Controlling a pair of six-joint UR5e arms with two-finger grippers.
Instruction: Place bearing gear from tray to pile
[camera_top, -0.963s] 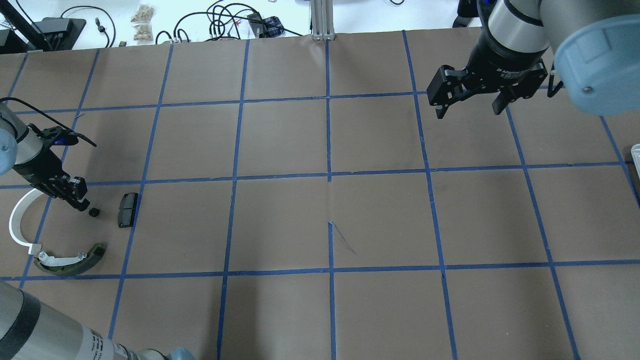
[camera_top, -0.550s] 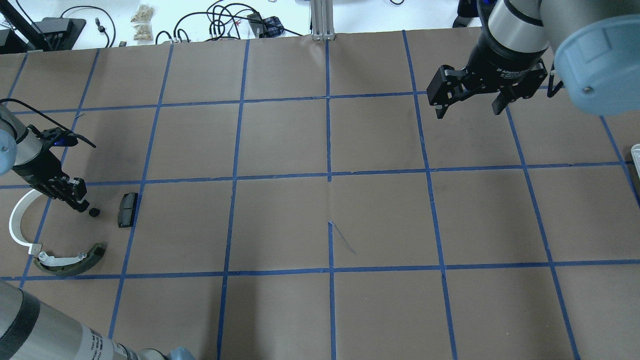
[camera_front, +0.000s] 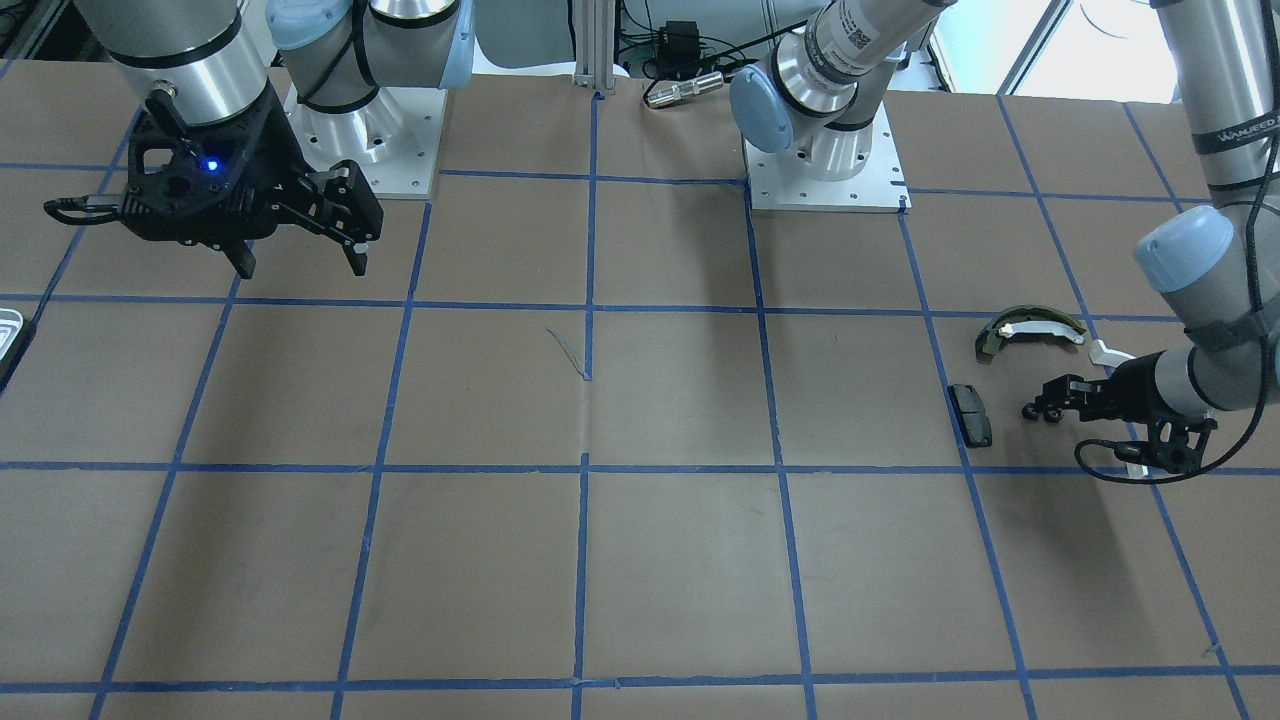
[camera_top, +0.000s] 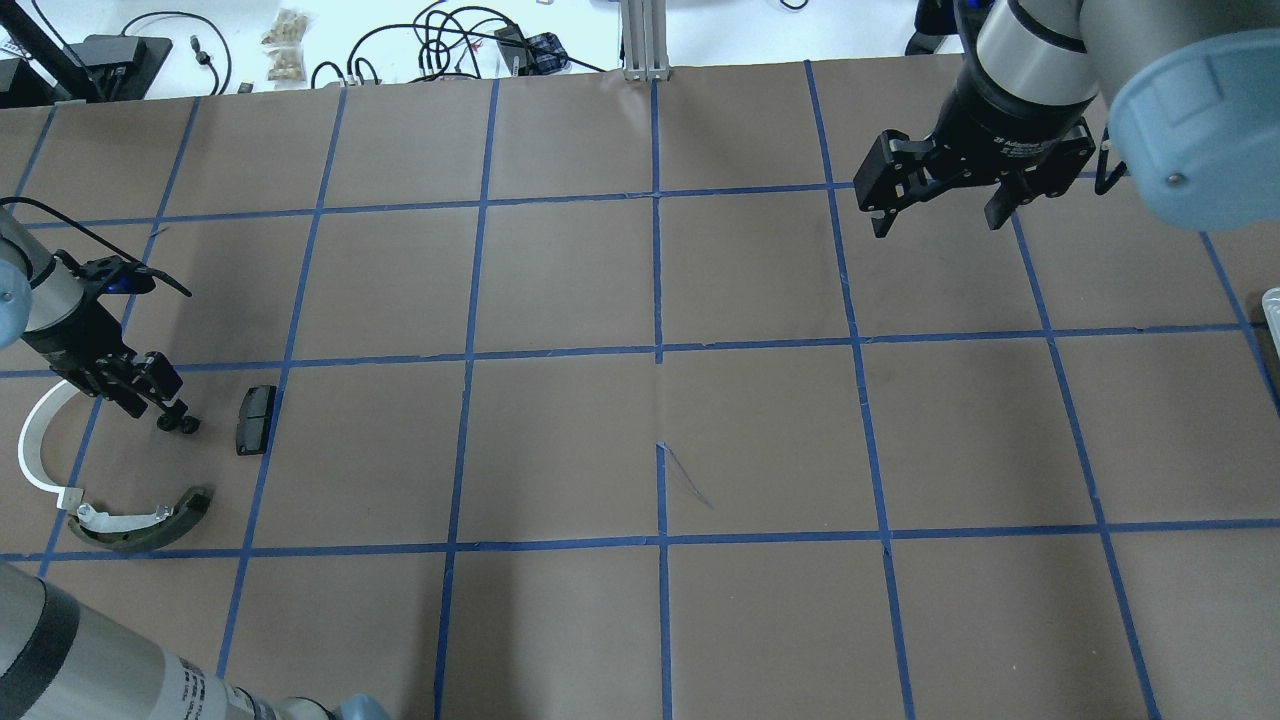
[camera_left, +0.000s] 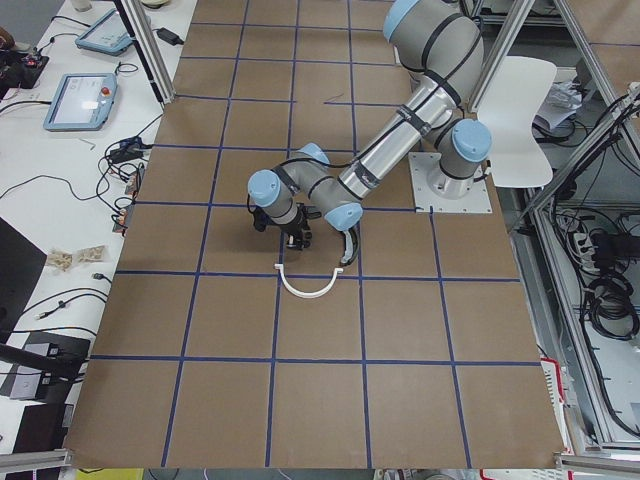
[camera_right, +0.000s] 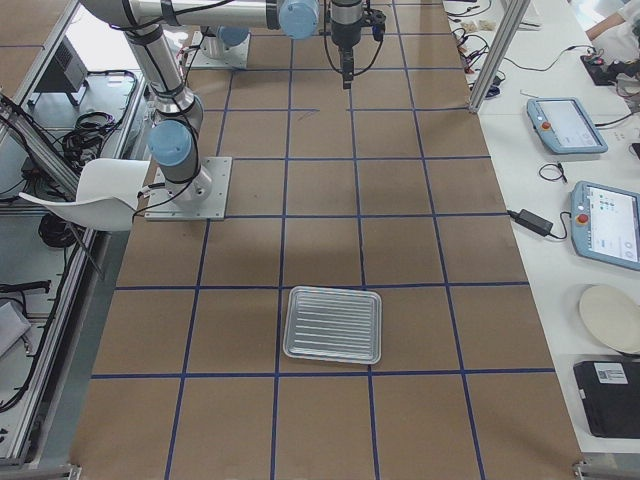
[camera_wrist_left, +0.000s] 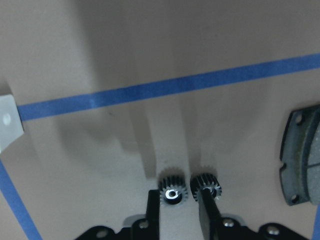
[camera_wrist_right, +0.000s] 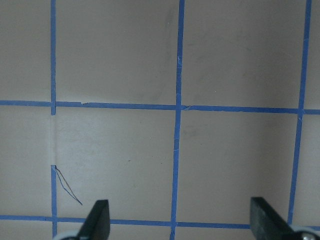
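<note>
Since the earlier overhead frame the left hand (camera_top: 168, 412) has opened a little at the gear (camera_wrist_left: 171, 193), which lies where it lay. The right hand (camera_top: 940, 226) hangs as before, spread wide and holding nothing.

The gear rests on the table (camera_top: 560, 450) inside the pile. It is just beside the pad (camera_top: 256, 420), near the strip (camera_top: 35, 450) and shoe (camera_top: 140, 520), and well apart from the tray (camera_right: 288, 340). In the wrist view it shows as two small toothed wheels side by side; I cannot tell whether they are joined. The left hand's fingers (camera_wrist_left: 152, 215) stand narrowly apart. One wheel sits between them, against one finger and clear of the other. The second wheel lies just past the other fingertip. Nothing looks pinched.

The likely trouble is a drag. With the fingers this low and this close, a sideways pull-out or a slight closing could catch the teeth. That could flick a wheel away or roll it out of the pile, or nudge the outer wheel into the pad. A straight lift looks safest.

The pair's long axis runs across the fingers, pointing toward the pad and roughly along the nearby blue line. The bright bores face the wrist camera, so I judge that each wheel lies flat with its bore upward, though the fingers hide the lower edges.
</note>
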